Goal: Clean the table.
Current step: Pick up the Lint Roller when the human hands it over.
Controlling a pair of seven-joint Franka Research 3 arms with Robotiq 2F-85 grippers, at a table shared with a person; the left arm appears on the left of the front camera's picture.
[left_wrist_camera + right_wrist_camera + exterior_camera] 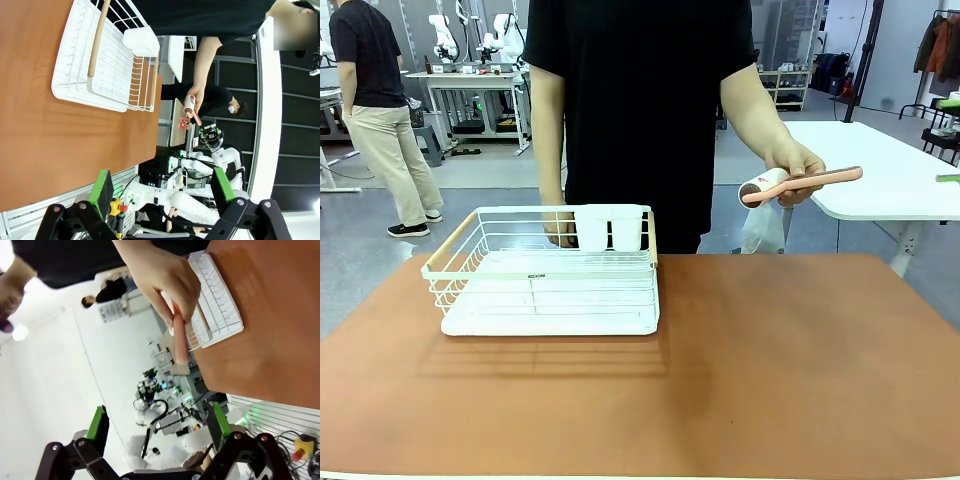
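The reddish-brown tabletop (770, 370) spans the lower frame, with a white wire rack (545, 270) at centre-left. At upper right the person's hand (798, 165) holds out a lint roller (820, 180) — probably offered for cleaning. The left fingers (102, 189) and right fingers (218, 424) are spread — released, grasping nothing.

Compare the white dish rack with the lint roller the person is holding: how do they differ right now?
The dish rack rests on the table; the lint roller is held up in the air in the person's hand. The rack is a wide white wire basket with pale wooden-looking side bars; the roller is a slim stick with a pink handle and white roll. The rack is far larger than the roller. Both are partly white.
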